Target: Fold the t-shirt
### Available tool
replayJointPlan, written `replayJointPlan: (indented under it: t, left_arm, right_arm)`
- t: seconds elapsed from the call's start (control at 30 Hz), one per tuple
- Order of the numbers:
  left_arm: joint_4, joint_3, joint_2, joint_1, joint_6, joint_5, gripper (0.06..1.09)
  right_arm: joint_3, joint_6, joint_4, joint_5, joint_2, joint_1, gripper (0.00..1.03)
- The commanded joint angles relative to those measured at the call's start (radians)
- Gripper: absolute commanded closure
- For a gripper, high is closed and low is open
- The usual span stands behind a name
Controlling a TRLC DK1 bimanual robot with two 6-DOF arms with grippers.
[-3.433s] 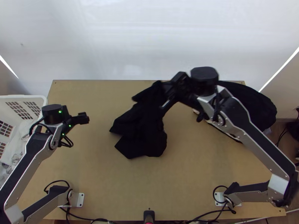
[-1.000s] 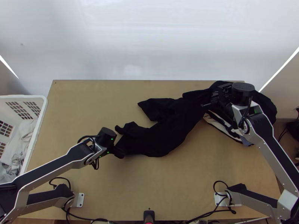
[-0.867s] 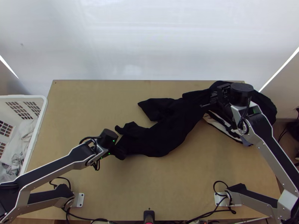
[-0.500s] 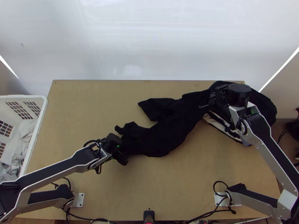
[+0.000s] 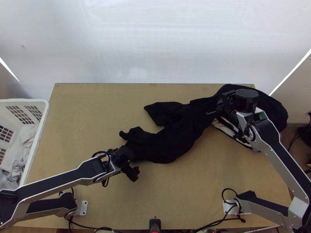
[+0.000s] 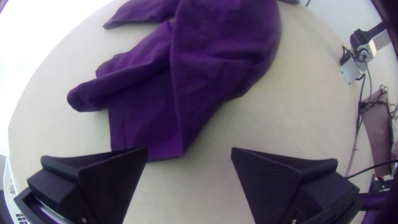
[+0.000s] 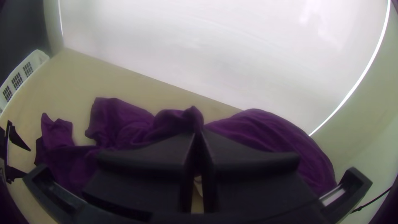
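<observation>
Black cloth, the t-shirt [image 5: 177, 134], lies bunched and twisted in a long slanting band over the middle of the table [image 5: 97, 105], from left of centre near the front up toward the far right. One pointed flap sticks out on its far side, and a smaller rumpled flap lies by the left end. In the left wrist view that end is flatter, with a straight edge and a lengthwise fold running up from it.

The left gripper [image 5: 127, 160] is at this left end, its fingers [image 6: 112, 178] spread wide with nothing pinched between them; whether either one touches the cloth I cannot tell. The right gripper [image 5: 216, 108] is at the other end of the t-shirt, its fingers [image 7: 153, 153] pressed nearly together on a bunched bit of the fabric, which rises in a small peak at the tips.

Just beyond, under and around the right arm [image 5: 278, 151], a heap of dark cloth [image 5: 274, 110] sits at the table's right side, with cream material [image 5: 227, 130] showing at its near edge. At the far left stands a white basket [image 5: 42, 116] with grid-like openings, holding pale crumpled cloths [image 5: 23, 145]. Behind the table is a white surface [image 5: 155, 42].
</observation>
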Motion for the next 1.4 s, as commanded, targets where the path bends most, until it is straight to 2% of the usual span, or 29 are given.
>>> replayJointPlan:
  t: [0.0, 0.17, 0.27, 0.33, 0.37, 0.43, 0.6, 0.83, 0.9, 1.13, 1.3, 1.37]
  left_arm:
    - [0.012, 0.013, 0.009, -0.038, -0.003, 0.034, 0.11]
    - [0.101, -0.035, 0.052, -0.036, 0.028, 0.041, 0.12]
    - [0.182, -0.056, 0.087, -0.024, 0.037, 0.043, 0.24]
    - [0.211, -0.049, 0.139, 0.013, 0.034, 0.041, 0.42]
    - [0.227, -0.044, 0.156, 0.028, 0.025, 0.041, 0.57]
    - [0.319, -0.056, 0.152, 0.063, 0.011, 0.041, 1.06]
    - [0.323, -0.041, 0.041, 0.114, 0.009, 0.046, 1.05]
    - [0.063, 0.057, -0.197, 0.209, -0.018, 0.115, 1.05]
    - [0.030, 0.060, -0.240, 0.217, -0.021, 0.130, 1.05]
    - [0.132, 0.025, -0.171, 0.303, -0.024, 0.135, 1.05]
    - [0.294, 0.062, -0.016, 0.333, -0.026, 0.141, 1.05]
    - [0.306, 0.115, 0.083, 0.340, -0.026, 0.141, 1.05]
  right_arm:
    - [-0.014, 0.003, 0.009, 0.004, 0.006, 0.004, 1.00]
    - [-0.014, 0.000, 0.009, 0.010, 0.004, 0.003, 1.00]
    - [-0.017, -0.001, 0.009, 0.012, -0.009, 0.003, 1.00]
    - [-0.022, -0.003, 0.009, 0.012, -0.019, 0.004, 1.00]
    - [-0.025, -0.003, 0.009, 0.010, -0.022, 0.004, 1.00]
    - [-0.025, -0.003, 0.006, 0.010, -0.028, 0.007, 1.00]
    - [-0.025, -0.011, 0.006, 0.010, -0.032, 0.007, 1.00]
    - [-0.033, -0.017, 0.007, 0.010, -0.035, -0.002, 1.00]
    - [-0.036, -0.017, 0.007, 0.010, -0.034, 0.001, 1.00]
    - [-0.045, -0.004, 0.009, 0.012, -0.034, 0.033, 1.00]
    - [-0.052, -0.007, 0.009, 0.018, -0.040, 0.033, 1.00]
    - [-0.057, -0.011, 0.009, 0.019, -0.043, 0.033, 1.00]
